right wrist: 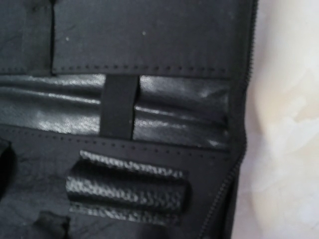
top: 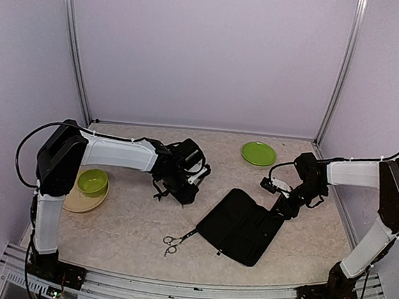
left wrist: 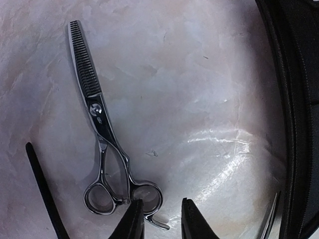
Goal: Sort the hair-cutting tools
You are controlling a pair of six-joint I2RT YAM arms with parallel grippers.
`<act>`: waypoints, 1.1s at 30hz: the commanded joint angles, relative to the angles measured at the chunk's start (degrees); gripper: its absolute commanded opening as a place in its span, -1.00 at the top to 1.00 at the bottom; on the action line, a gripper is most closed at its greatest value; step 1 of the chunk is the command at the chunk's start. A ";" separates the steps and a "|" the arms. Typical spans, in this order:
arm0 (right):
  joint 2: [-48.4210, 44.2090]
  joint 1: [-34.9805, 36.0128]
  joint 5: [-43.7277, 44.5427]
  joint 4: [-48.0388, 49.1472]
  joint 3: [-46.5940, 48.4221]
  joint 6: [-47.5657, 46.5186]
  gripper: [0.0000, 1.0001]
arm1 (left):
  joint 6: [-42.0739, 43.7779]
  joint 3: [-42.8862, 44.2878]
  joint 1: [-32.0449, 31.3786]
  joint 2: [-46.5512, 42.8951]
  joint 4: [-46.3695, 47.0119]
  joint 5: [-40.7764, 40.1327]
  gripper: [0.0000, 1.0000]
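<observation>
Scissors, thinning pair [left wrist: 97, 124], lay flat on table [left wrist: 209, 74], toothed blade pointing away from left claw [left wrist: 162, 225], ring handles nearest it. Left claw was open, nothing between its tips, poised right at the rings. 1 fingertip [left wrist: 132, 224] overlapped the nearer ring in the wrist view; contact could not be told. Clip [left wrist: 44, 191] lay just beside the handles, on the side away from the case [left wrist: 299, 99]. 2nd scissors [top: 173, 242] lay near the front of the table, blades aimed at the case's left corner, apart from both claws. Right claw [top: 283, 202] hung over the case's right edge. Its wrist view showed only opened lining, an elastic band [right wrist: 119, 104] and a textured loop [right wrist: 130, 189], no fingers, so whether it was open or closed could not be told. No tools were seen in bowl [top: 92, 181] or on plate [top: 258, 153]. Judgement: sorting was barely begun, and the step in hand was the left arm's approach to pick up the thinning pair. Next move would call for lowering the claw astride the shank or ring end, getting low enough to catch thin flat steel against the table, then closing without skidding it or snagging the clip. Destination was uncertain; a case slot seemed likely, given the right arm stationed there.
</observation>
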 commanded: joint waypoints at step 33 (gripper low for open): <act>-0.84 0.34 -5.55 -2.32 -0.52 -2.47 0.28 | 1.26 -2.20 -2.38 -3.86 1.73 -11.87 1.00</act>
